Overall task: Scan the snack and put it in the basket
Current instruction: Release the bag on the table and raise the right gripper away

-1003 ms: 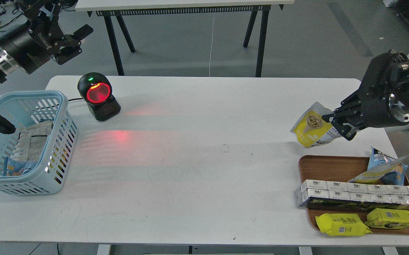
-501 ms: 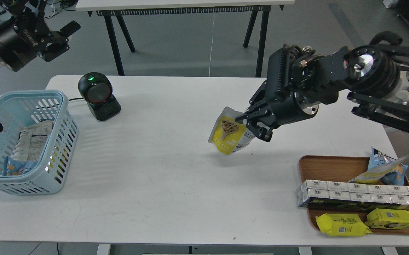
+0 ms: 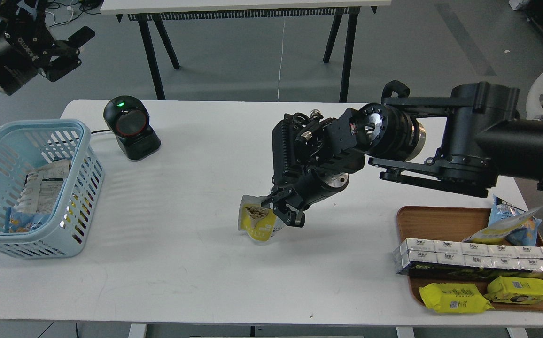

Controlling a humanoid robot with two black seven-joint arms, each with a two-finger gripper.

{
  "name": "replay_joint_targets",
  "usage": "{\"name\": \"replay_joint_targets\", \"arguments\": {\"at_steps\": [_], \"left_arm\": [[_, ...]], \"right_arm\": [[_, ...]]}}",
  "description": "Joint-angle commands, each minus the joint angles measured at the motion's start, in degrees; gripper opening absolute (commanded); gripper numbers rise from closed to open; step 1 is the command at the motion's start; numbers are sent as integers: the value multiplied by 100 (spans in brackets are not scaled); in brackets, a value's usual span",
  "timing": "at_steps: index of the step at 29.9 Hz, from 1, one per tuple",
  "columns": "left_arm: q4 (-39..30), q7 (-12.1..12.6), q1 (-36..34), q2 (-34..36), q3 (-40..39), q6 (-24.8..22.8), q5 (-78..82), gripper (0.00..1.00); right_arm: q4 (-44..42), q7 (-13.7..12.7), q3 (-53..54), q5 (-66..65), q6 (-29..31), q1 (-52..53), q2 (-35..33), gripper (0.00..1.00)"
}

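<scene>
The snack [image 3: 256, 220], a small yellow and white pouch with beige pieces pictured, is at the table's middle, its bottom at or just above the tabletop. My right gripper [image 3: 282, 210] is shut on its right upper edge, the arm reaching in from the right. The light blue basket [image 3: 72, 129] stands at the table's left edge with a few packs inside. My left gripper [image 3: 67, 47] is raised at the upper left, above and behind the basket, open and empty. The black scanner [image 3: 130, 126] with a green light stands right of the basket.
A brown wooden tray [image 3: 433, 220] at the right front holds a blue bag, a yellow-and-white pouch, a row of white cartons [image 3: 478, 256] and two flat yellow packs [image 3: 454, 298]. A second table's black legs [image 3: 344, 51] stand behind mine.
My right arm has carried the pouch from the table's right side leftward to the middle and lower. The scanner's red glow has gone out. My left gripper has drawn up and left.
</scene>
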Motion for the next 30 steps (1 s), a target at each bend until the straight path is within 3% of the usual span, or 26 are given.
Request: {"name": "replay_joint_targets", "arguments": {"at_steps": [1,4,6,13,19,23,30], "left_arm": [[0,0,12,5,9,0,1,99],[0,0,20,5,10,0,1,99],[26,0,12,-3,1,0,1,99],[44,0,12,5,45,0,80,99],[-264,0,-76,58,124,0,230,99],[-290,0,-322,190,185,0,265,99],[-483,0,-910,155,229,0,984,99]], "right_arm": [[-151,0,7,0,0,-17,176,36],[-160,0,59,0,0,-17,203,67],[-152,0,95,0,0,-9,203,97],[-669,-136,972,89,0,167,142,99],[-1784,-400,2001,1617,0,255,-25,99],[-2453,-409,2493,2487,0,211,-341,99],[-3464,-409,2653,5674,0,167,-1149,99]]}}
